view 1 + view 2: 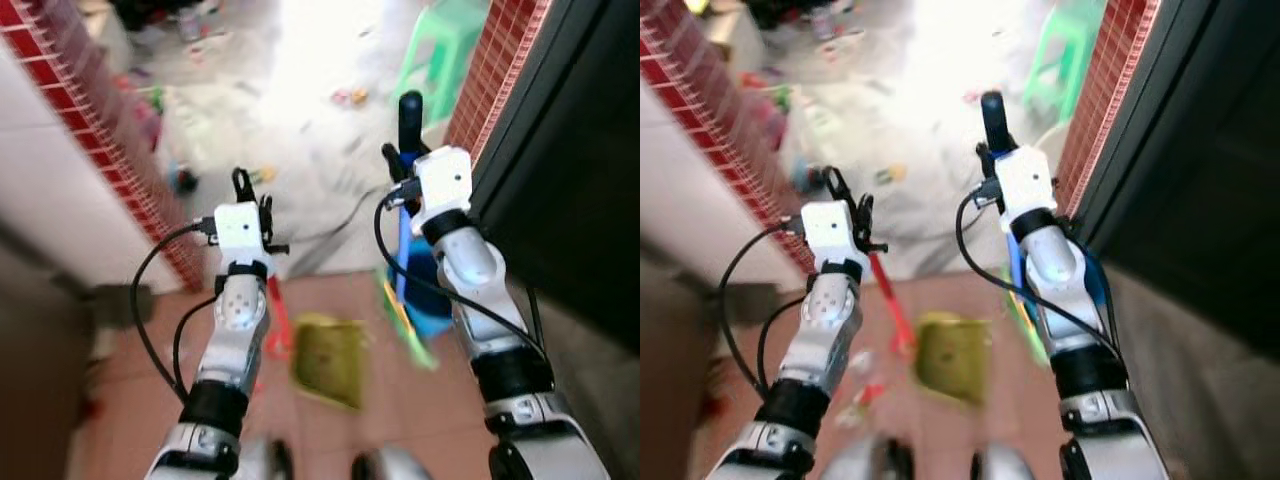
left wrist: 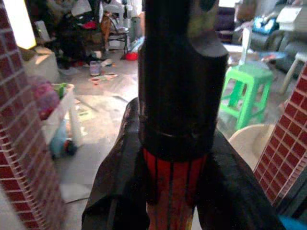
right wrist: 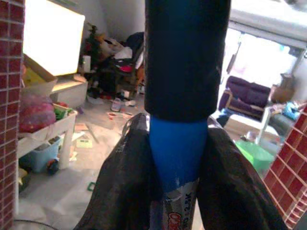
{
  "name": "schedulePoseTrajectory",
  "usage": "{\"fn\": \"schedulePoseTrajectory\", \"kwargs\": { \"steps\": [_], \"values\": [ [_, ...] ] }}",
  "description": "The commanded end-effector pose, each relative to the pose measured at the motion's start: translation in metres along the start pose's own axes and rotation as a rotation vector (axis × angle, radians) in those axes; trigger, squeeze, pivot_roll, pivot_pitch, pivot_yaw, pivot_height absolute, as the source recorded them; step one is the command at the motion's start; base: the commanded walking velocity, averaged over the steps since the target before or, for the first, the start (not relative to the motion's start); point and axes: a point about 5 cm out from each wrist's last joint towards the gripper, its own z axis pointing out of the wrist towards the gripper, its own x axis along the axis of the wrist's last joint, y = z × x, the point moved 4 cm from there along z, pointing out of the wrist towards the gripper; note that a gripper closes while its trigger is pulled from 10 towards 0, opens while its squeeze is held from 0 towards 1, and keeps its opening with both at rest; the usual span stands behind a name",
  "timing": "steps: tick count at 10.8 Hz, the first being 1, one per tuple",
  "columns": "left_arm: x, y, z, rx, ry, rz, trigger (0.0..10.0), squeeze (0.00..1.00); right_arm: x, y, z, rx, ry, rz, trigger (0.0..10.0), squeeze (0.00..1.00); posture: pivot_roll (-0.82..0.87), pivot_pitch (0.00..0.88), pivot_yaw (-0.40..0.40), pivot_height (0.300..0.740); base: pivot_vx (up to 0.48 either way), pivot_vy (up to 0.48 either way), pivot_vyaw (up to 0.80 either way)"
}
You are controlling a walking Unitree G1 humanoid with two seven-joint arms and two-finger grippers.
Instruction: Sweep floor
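As both jaws grip, red handle (image 2: 175, 191) & blue handle (image 3: 176, 148) upright

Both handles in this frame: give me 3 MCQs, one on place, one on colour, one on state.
1. Where is the green stool?
A. On the pale floor ahead, near the right brick pillar
B. Between the two arms
C. Behind the left brick wall

2. What colour is the handle in the right gripper?
A. Red
B. Blue with a black cap
C. Yellow

3. How do the left gripper's jaws stand?
A. Wide open, holding nothing
B. Shut on the red handle
C. Shut on a cloth

Answers:
1 A: the eye views show the stool past the arms, beside the right brick pillar.
2 B: the right wrist view shows the blue handle under a black cap.
3 B: black fingers flank the red shaft.
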Motion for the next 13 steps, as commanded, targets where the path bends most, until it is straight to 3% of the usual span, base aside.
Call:
{"fn": "schedulePoseTrajectory", "kwargs": {
  "steps": [1, 3, 6, 10, 13],
  "values": [
    [0.016, -0.009, 0.004, 0.022, 0.066, 0.038, 10.0, 0.00, 0.021, -0.007, 0.008, 0.029, 0.084, -0.013, 10.0, 0.00, -0.11, 0.087, 0.050, 0.740, 0.000, 0.000, 0.00],
    [0.023, -0.018, 0.004, 0.066, 0.109, 0.104, 10.0, 0.00, 0.018, -0.007, 0.007, 0.035, 0.077, -0.014, 10.0, 0.00, -0.11, 0.090, 0.049, 0.740, 0.000, 0.000, 0.00],
    [0.023, -0.017, 0.005, 0.052, 0.111, 0.112, 10.0, 0.00, 0.017, -0.007, 0.007, 0.037, 0.071, -0.017, 10.0, 0.00, -0.11, 0.091, 0.049, 0.740, 0.000, 0.000, 0.00],
    [0.002, -0.014, 0.001, 0.071, 0.035, 0.134, 10.0, 0.00, 0.013, -0.012, 0.004, 0.056, 0.055, -0.010, 10.0, 0.00, -0.11, 0.097, 0.044, 0.740, 0.000, 0.000, 0.00],
    [-0.015, -0.031, -0.006, 0.145, -0.012, 0.083, 10.0, 0.00, 0.003, -0.027, -0.005, 0.084, 0.014, -0.037, 10.0, 0.00, -0.10, 0.133, 0.041, 0.740, 0.000, 0.000, 0.00]
  ]
}}
